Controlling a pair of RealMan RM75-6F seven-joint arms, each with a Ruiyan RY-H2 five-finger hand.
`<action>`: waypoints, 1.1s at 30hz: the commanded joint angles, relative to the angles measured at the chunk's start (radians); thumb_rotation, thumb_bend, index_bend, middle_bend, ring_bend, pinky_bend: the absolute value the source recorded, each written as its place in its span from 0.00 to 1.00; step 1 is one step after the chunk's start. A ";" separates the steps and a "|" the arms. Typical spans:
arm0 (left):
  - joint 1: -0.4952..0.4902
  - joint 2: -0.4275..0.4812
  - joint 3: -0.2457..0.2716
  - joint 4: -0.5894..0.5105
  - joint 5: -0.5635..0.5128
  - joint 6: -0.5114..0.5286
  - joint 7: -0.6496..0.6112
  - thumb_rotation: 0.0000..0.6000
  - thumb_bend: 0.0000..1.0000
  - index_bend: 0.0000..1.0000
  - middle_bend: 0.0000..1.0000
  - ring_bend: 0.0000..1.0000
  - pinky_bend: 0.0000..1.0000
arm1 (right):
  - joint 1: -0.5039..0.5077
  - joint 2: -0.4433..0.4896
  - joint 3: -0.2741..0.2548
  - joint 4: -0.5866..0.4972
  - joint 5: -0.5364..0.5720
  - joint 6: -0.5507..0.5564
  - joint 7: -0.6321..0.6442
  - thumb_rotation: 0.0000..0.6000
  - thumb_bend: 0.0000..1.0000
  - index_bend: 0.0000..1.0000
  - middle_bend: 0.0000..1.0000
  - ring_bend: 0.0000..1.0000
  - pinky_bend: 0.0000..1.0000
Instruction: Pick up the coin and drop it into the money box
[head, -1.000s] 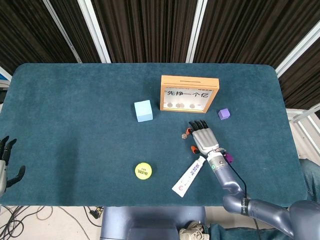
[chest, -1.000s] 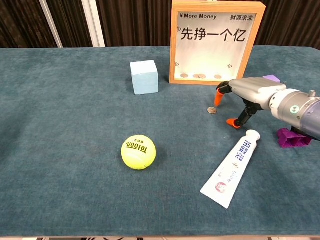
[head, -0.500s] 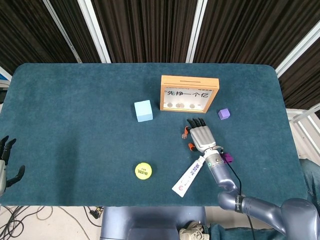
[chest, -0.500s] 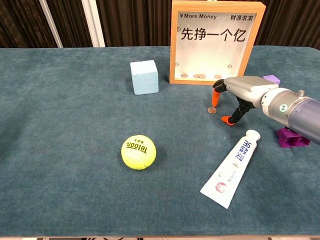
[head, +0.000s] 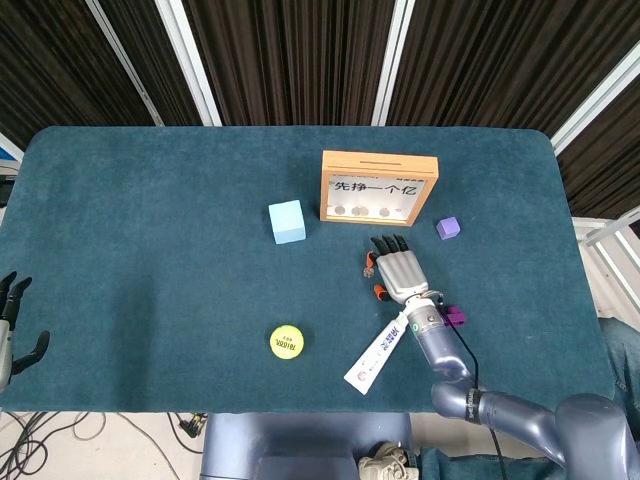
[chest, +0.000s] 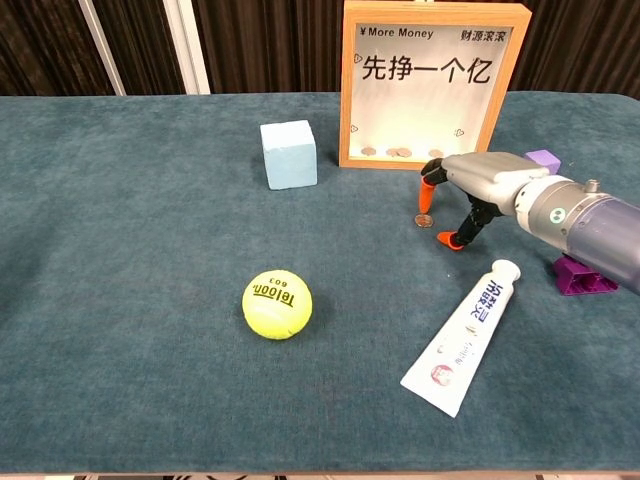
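Observation:
The coin (chest: 424, 221) lies flat on the teal cloth just in front of the wooden money box (chest: 346, 90), which stands upright with several coins showing behind its white window. My right hand (chest: 487, 180) arches over the coin, palm down. One orange fingertip (chest: 426, 199) touches the coin's far edge, and the thumb tip (chest: 448, 240) rests on the cloth beside it. In the head view the right hand (head: 399, 270) sits below the box (head: 380, 159). My left hand (head: 12, 322) hangs at the table's left edge, fingers apart and holding nothing.
A light blue cube (chest: 289, 154) stands left of the box. A yellow tennis ball (chest: 277, 304) sits in the near middle. A toothpaste tube (chest: 463, 338) lies just under the right forearm. A purple block (chest: 583, 277) and a purple cube (chest: 541, 157) are at the right.
My right hand has shifted left and toward the box. Its fingertip has come down onto the coin and the thumb has drawn nearer. The coin stays on the cloth.

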 joint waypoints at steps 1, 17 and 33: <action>0.000 0.000 0.000 0.000 -0.001 0.000 0.000 1.00 0.34 0.12 0.01 0.00 0.00 | 0.002 -0.005 -0.001 0.006 0.002 0.000 -0.002 1.00 0.39 0.40 0.12 0.05 0.00; -0.001 0.001 -0.002 0.000 -0.004 -0.002 -0.005 1.00 0.34 0.12 0.01 0.00 0.00 | 0.008 -0.015 -0.008 0.013 -0.004 0.012 0.007 1.00 0.39 0.40 0.12 0.05 0.00; 0.000 0.002 -0.003 -0.002 -0.008 -0.001 0.000 1.00 0.34 0.12 0.01 0.00 0.00 | 0.010 -0.025 -0.013 0.023 0.001 0.011 0.010 1.00 0.39 0.42 0.12 0.05 0.00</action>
